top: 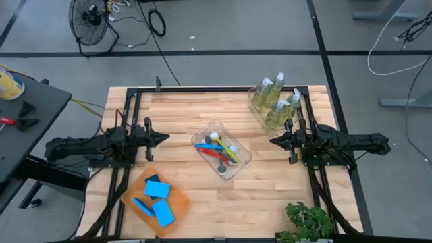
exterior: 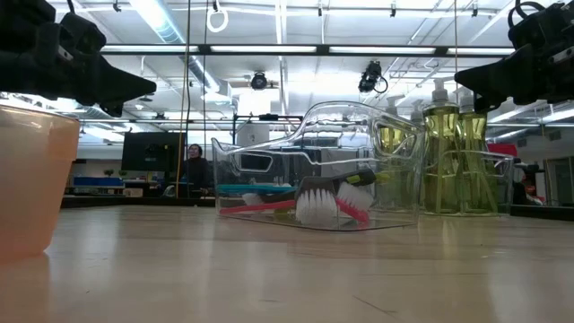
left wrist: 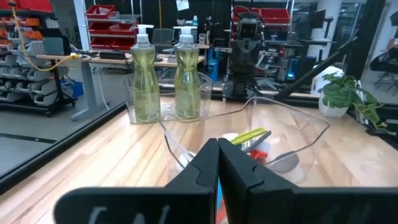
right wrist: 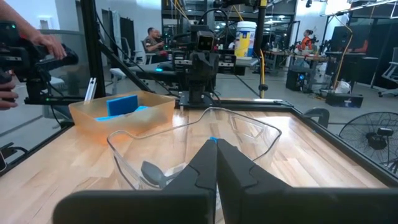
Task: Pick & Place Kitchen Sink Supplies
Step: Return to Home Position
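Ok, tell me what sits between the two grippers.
In the high view, the clear tub holding the brushes sits between the left gripper and the right gripper, touching neither.

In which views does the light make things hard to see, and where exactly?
Low view: bright ceiling lights behind leave the left gripper and right gripper as dark silhouettes, and reflections streak the clear tub. High view: the light is even, without glare on the table.
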`<control>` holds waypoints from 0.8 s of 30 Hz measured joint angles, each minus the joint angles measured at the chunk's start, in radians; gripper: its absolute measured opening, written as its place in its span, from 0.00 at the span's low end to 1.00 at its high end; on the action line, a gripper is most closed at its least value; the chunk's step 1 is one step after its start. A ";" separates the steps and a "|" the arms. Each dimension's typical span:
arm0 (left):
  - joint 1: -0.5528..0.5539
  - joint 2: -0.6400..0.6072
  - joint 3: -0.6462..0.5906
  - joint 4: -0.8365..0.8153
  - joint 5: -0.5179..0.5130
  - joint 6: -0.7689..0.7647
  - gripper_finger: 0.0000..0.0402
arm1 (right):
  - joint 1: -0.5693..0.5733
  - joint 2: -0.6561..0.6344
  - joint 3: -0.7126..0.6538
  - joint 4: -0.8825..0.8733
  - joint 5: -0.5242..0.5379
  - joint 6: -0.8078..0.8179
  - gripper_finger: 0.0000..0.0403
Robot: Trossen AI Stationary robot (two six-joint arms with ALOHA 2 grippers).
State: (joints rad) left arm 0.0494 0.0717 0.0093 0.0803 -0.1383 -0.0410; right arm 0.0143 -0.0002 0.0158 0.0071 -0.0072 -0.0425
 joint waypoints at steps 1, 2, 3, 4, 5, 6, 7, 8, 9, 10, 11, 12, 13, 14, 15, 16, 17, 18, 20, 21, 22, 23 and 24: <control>0.000 -0.010 0.000 -0.014 -0.001 0.000 0.03 | 0.000 0.000 0.000 0.000 0.000 0.000 0.02; 0.000 -0.018 0.000 -0.023 0.001 0.001 0.03 | 0.000 0.000 0.000 0.000 0.000 0.000 0.02; 0.000 -0.027 0.000 -0.029 0.001 0.000 0.03 | 0.000 0.000 0.000 0.000 0.000 0.000 0.02; 0.000 -0.036 0.000 -0.034 0.001 0.001 0.03 | 0.000 0.000 0.000 0.000 0.000 0.000 0.02; 0.000 -0.039 0.000 -0.035 0.003 0.014 0.03 | 0.000 0.000 0.000 0.000 0.000 0.000 0.02; 0.000 -0.043 0.000 -0.038 0.008 0.029 0.04 | 0.000 0.000 0.000 0.000 0.000 0.000 0.02; 0.000 -0.050 0.001 -0.039 0.010 0.045 0.03 | 0.000 0.000 0.000 0.000 0.000 0.000 0.02; 0.000 -0.057 0.000 -0.039 0.011 0.055 0.03 | 0.000 0.000 0.000 0.000 0.000 0.000 0.02; 0.000 -0.062 0.001 -0.041 0.011 0.058 0.03 | 0.000 0.000 0.000 0.000 0.000 0.000 0.02; 0.000 -0.068 0.001 -0.042 0.012 0.060 0.03 | 0.000 0.000 0.000 0.000 0.000 0.000 0.02; 0.000 -0.071 0.000 -0.043 0.012 0.061 0.03 | 0.000 0.000 0.000 0.000 0.000 0.000 0.02; -0.001 -0.071 0.000 -0.045 0.012 0.061 0.03 | 0.000 0.000 0.000 0.000 0.000 0.000 0.02; -0.002 -0.070 0.000 -0.046 0.012 0.061 0.03 | 0.000 0.000 0.000 0.000 0.000 0.000 0.02; -0.002 -0.070 0.000 -0.046 0.012 0.061 0.03 | 0.000 0.000 0.000 0.000 0.000 0.000 0.02; -0.002 -0.070 0.000 -0.047 0.012 0.061 0.03 | 0.000 0.000 0.000 0.000 0.000 0.000 0.02; -0.002 -0.070 0.000 -0.048 0.012 0.061 0.03 | 0.000 0.000 0.000 0.000 0.000 0.000 0.02; -0.002 -0.070 0.000 -0.049 0.012 0.061 0.03 | 0.000 0.000 0.000 0.000 0.000 0.000 0.02; -0.002 -0.070 0.000 -0.048 0.012 0.061 0.03 | 0.000 0.000 0.000 0.000 0.000 0.000 0.02; -0.002 -0.066 0.000 -0.047 0.012 0.058 0.03 | 0.000 0.000 0.000 0.000 0.000 0.000 0.02; -0.002 -0.064 0.000 -0.042 0.012 0.053 0.03 | 0.000 0.000 0.000 0.000 0.000 0.000 0.02; -0.002 -0.064 0.000 -0.037 0.012 0.053 0.03 | 0.000 0.000 0.000 0.000 0.000 0.000 0.02; -0.002 -0.065 -0.001 -0.034 0.011 0.053 0.03 | 0.000 0.000 0.000 0.000 0.000 0.000 0.02; -0.002 -0.065 -0.002 -0.029 0.011 0.053 0.04 | 0.000 0.000 0.000 0.000 0.000 0.000 0.02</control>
State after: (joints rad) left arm 0.0479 0.0063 0.0078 0.0512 -0.1271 0.0120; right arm 0.0146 -0.0002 0.0158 0.0070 -0.0074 -0.0422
